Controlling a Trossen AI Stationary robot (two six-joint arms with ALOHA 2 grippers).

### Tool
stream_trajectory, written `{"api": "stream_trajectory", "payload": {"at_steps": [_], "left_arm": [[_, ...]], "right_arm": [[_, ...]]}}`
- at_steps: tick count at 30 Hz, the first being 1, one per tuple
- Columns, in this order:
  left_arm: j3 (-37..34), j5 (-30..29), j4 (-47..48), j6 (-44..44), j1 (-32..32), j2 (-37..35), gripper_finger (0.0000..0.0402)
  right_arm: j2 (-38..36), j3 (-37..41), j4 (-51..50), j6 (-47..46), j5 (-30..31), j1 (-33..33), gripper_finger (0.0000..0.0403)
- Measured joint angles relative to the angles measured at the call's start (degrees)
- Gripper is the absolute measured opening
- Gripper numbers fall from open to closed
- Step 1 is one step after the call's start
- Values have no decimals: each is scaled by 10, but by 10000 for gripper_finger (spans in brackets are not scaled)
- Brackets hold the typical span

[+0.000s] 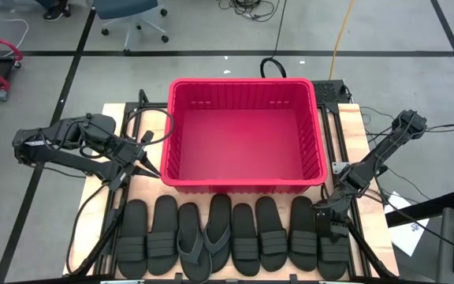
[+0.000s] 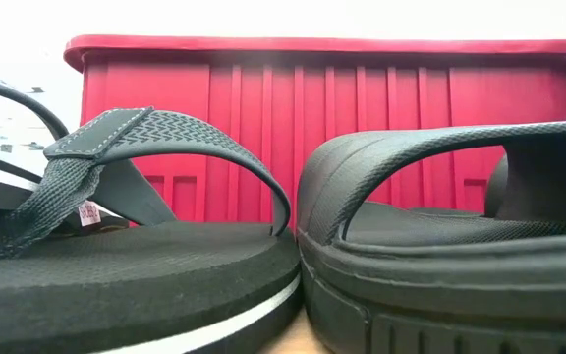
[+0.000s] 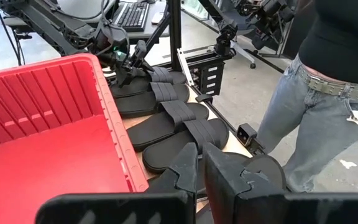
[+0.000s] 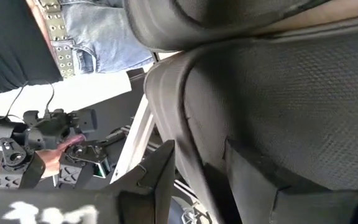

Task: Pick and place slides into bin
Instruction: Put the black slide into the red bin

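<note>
Several black slides [image 1: 235,237] lie soles down in a row along the table's near edge; two of them, a thong [image 2: 116,265] and a wide-strap one [image 2: 440,246], fill the low view. The empty red bin [image 1: 243,82] stands behind them and also shows in the left wrist view [image 3: 36,93]. My right gripper [image 1: 327,214] is down at the far end of the rightmost slide [image 1: 333,256], part open around its edge. My left gripper [image 1: 144,162] is shut and empty, beside the bin's near left corner. My right gripper has the rightmost slide's sole edge [image 4: 197,124] at its far end between its two fingers. One finger [image 4: 260,180] lies on the footbed and the other [image 4: 157,171] stands outside the edge. The fingers slant down from the table's far right. The slide lies on the table.
A person in jeans [image 3: 328,93] stands off the table's near edge, and also shows in the right wrist view [image 4: 73,37]. Black frame posts and cables [image 1: 124,197] run along the table's sides. An office chair [image 1: 128,16] stands on the floor behind.
</note>
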State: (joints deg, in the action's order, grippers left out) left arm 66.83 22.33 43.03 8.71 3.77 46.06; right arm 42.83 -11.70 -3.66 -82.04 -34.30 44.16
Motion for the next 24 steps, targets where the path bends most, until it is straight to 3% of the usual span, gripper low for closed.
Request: {"api": "stream_trajectory", "payload": {"at_steps": [7, 16, 24], "left_arm": [[0, 0, 0, 0, 0, 0, 26], [0, 0, 0, 0, 0, 0, 26], [0, 0, 0, 0, 0, 0, 26]], "right_arm": [[0, 0, 37, 2, 0, 0, 115], [0, 0, 59, 7, 0, 0, 12], [0, 0, 59, 17, 0, 0, 5]]}}
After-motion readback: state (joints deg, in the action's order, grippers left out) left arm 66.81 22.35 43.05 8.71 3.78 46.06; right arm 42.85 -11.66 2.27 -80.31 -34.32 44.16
